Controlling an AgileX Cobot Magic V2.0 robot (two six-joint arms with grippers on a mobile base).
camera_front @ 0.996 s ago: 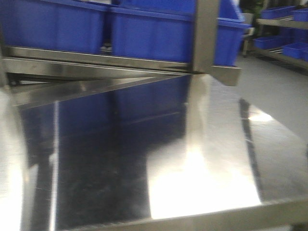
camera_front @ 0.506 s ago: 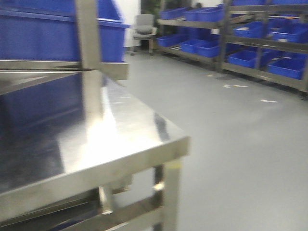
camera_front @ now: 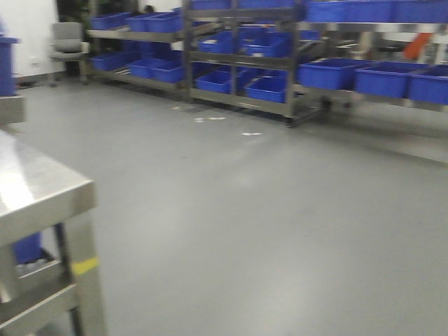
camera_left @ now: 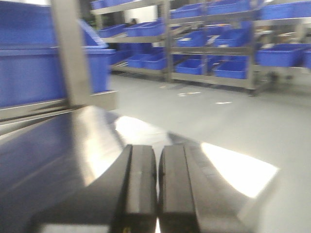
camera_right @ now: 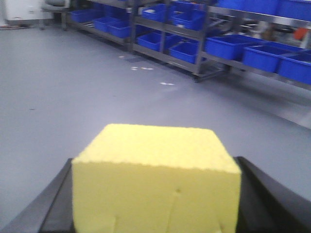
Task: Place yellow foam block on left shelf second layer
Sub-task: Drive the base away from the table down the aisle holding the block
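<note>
Clamping the yellow foam block (camera_right: 155, 174) between its fingers, the right pincer (camera_right: 158, 208) faced open floor, with the shelves (camera_right: 194, 29) well apart. The left pincer (camera_left: 158, 187) sat closed and empty above the bench (camera_left: 73, 141). Soft foam might squirm loose in transit, or end up on the wrong layer.

Bright yellow, uniform, fine-grained texture: yellow foam block (camera_right: 155, 179). Plain black: left gripper (camera_left: 158, 187); fingers (camera_right: 272, 199) of right gripper (camera_right: 156, 204). Solid blue: storage bins (camera_front: 378, 77). Plain grey: floor (camera_front: 266, 210), flecked with small white marks (camera_front: 250, 133); chair (camera_front: 68, 38). Silver, mirror-like: table (camera_front: 42, 196), with yellow band (camera_front: 85, 266) on leg.
</note>
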